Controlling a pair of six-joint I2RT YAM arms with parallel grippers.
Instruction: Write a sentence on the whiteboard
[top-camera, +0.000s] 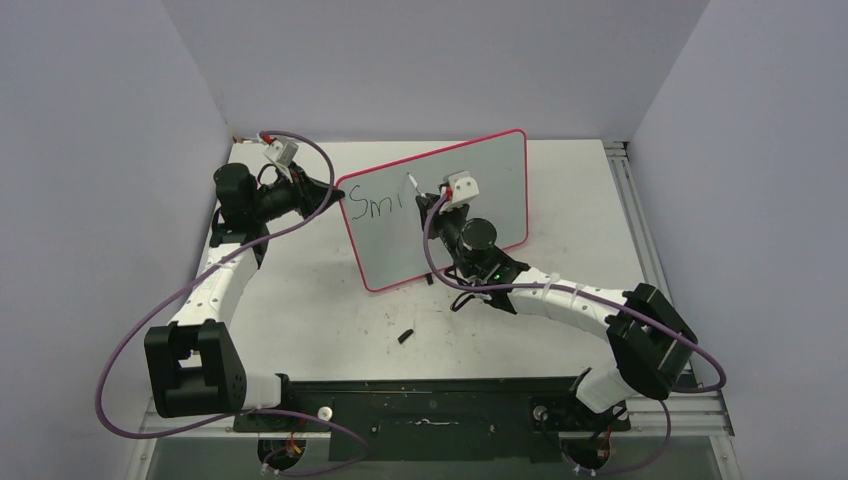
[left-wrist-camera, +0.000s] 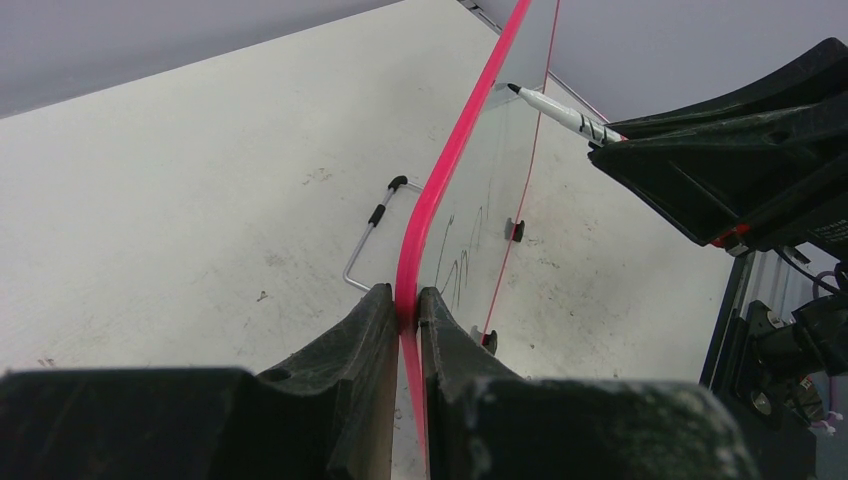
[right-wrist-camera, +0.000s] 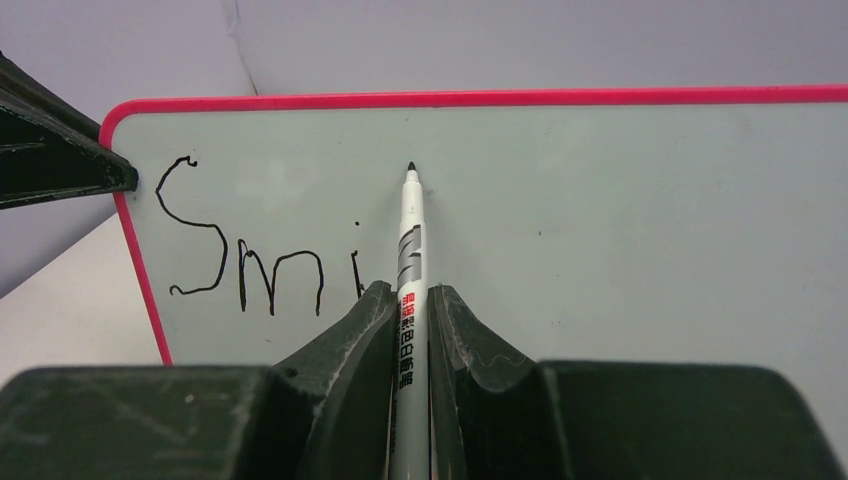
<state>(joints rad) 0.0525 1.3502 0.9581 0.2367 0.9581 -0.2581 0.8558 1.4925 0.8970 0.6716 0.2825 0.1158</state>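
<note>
The whiteboard (top-camera: 480, 185) stands tilted at the back of the table, pale face with a pink-red rim, and it reads "Smi" in black. My left gripper (top-camera: 335, 193) is shut on its left rim (left-wrist-camera: 408, 300). My right gripper (top-camera: 440, 200) is shut on a white marker (right-wrist-camera: 410, 290). The marker's black tip (right-wrist-camera: 411, 166) is up at the board's face (right-wrist-camera: 600, 220), just right of the "i". In the left wrist view the marker (left-wrist-camera: 560, 113) points at the board (left-wrist-camera: 500, 150) from the right.
A small black cap (top-camera: 405, 335) lies on the scuffed white tabletop in front of the board. A bent wire stand (left-wrist-camera: 370, 235) shows behind the board. Grey walls close in the back and both sides. A slotted rail (top-camera: 640, 230) runs along the table's right edge.
</note>
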